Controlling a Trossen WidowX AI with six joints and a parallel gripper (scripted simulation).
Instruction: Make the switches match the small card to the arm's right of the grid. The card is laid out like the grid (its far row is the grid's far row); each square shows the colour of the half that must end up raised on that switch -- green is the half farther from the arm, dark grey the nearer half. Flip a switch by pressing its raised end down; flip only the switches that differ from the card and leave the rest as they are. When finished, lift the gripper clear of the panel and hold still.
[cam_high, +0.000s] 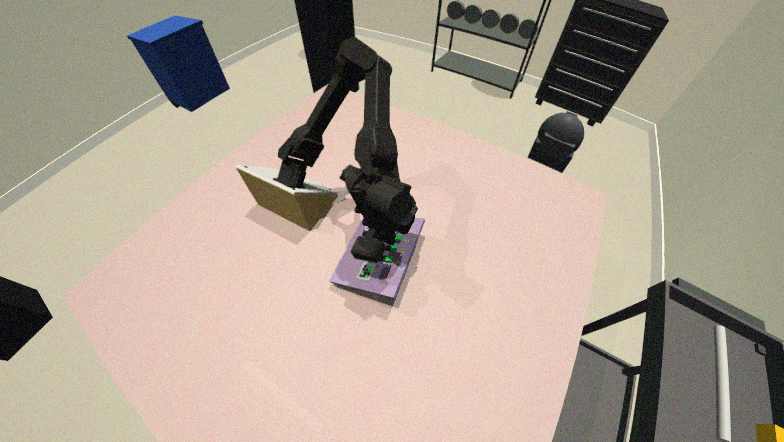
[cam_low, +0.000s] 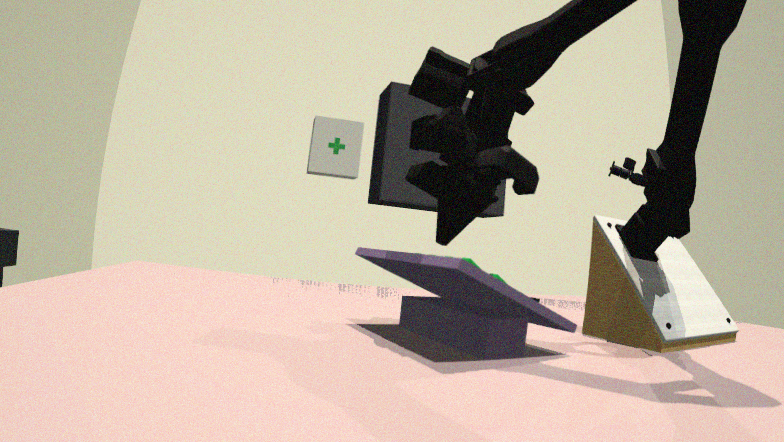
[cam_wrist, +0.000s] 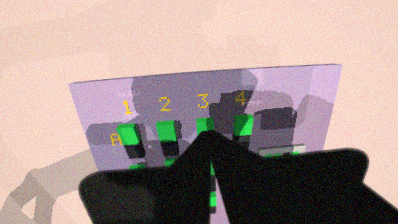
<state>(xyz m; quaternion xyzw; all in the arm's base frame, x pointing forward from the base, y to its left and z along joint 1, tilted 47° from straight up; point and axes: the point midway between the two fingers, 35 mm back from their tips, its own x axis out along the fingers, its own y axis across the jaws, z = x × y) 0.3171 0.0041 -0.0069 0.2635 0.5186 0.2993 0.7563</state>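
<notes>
The purple tilted panel (cam_high: 378, 289) (cam_low: 510, 299) (cam_wrist: 105, 95) carries the switch grid. My gripper (cam_low: 443, 241) (cam_wrist: 207, 136) is shut and empty, its tips a little above the panel in the exterior view. In the wrist view, row A shows switch 1 (cam_wrist: 128, 135), switch 2 (cam_wrist: 166, 131), switch 3 (cam_wrist: 204, 125) and switch 4 (cam_wrist: 244, 125), green halves on the far side. The fingertips overlap switch 3 there; contact cannot be told. The fingers hide most lower rows. The small card (cam_high: 365, 271) (cam_wrist: 281, 150) is largely hidden in the wrist view. Which halves are raised is unclear.
The arm's wedge-shaped base (cam_high: 274, 200) (cam_low: 620, 291) stands beside the panel, on the same pink surface (cam_high: 219, 307) (cam_low: 219, 384). A blue bin (cam_high: 186, 68), a rack and a drawer cabinet (cam_high: 598, 63) stand farther back.
</notes>
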